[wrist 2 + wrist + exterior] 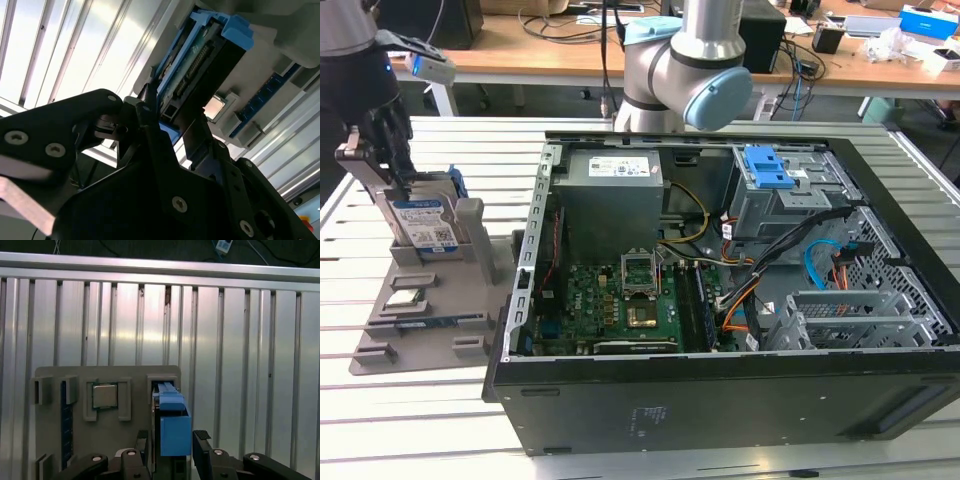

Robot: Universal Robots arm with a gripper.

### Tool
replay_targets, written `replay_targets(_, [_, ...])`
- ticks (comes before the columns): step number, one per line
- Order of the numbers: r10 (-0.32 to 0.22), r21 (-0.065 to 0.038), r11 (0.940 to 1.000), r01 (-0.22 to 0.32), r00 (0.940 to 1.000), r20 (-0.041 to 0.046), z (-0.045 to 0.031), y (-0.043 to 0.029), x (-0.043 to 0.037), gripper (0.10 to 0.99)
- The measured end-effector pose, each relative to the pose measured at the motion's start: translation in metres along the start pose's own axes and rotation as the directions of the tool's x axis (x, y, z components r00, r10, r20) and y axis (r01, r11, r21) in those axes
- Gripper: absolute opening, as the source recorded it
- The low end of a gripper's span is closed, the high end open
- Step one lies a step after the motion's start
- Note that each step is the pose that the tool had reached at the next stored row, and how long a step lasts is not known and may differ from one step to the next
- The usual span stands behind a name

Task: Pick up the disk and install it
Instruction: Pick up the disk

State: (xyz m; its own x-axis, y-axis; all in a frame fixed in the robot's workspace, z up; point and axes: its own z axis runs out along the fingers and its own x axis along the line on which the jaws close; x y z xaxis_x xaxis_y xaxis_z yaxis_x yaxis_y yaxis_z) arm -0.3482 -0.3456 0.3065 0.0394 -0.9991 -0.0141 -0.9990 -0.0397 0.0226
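The disk, a silver drive with a white-and-blue label in a blue carrier, stands on edge in a slot of the grey parts holder at the exterior view's left. My gripper reaches down onto its top edge. In both wrist views the black fingers sit against the two flat sides of the disk, so the gripper looks shut on it. The disk's lower part still rests in the holder slot.
An open computer case lies at the exterior view's right, with a drive bay and blue latch at its far side. The holder also carries a processor chip and a memory stick. The table is ribbed metal.
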Motion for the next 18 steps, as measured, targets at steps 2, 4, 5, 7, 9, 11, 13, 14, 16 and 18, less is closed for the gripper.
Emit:
replay_targets(2, [0.000,0.000,1.0000,0.000,1.0000,-0.0001,0.0040,-0.0006,0.0001,0.482])
replay_targets(4, [0.000,0.000,1.0000,0.000,1.0000,-0.0001,0.0085,-0.0011,0.0002,0.482])
replay_targets(5, [0.000,0.000,1.0000,0.000,1.0000,0.0000,0.0128,-0.0015,0.0003,0.482])
replay_targets(7, [0.000,0.000,1.0000,0.000,1.0000,0.0000,0.0165,-0.0016,0.0003,0.482])
replay_targets(9, [0.000,0.000,1.0000,0.000,1.0000,0.0000,0.0197,-0.0017,0.0004,0.482])
replay_targets(11, [0.000,0.000,1.0000,0.000,1.0000,-0.0001,0.0198,-0.0017,0.0004,0.482])
replay_targets(13, [0.000,0.000,1.0000,0.000,1.0000,-0.0001,0.0198,-0.0017,0.0004,0.482])
replay_targets(14, [0.000,0.000,1.0000,0.000,1.0000,0.0000,0.0198,-0.0017,0.0004,0.482])
replay_targets(16, [0.000,0.000,1.0000,0.000,1.0000,0.0001,0.0199,-0.0017,0.0004,0.365])
replay_targets(18, [0.000,0.000,1.0000,0.000,1.0000,0.0001,0.0199,-0.0017,0.0004,0.365])
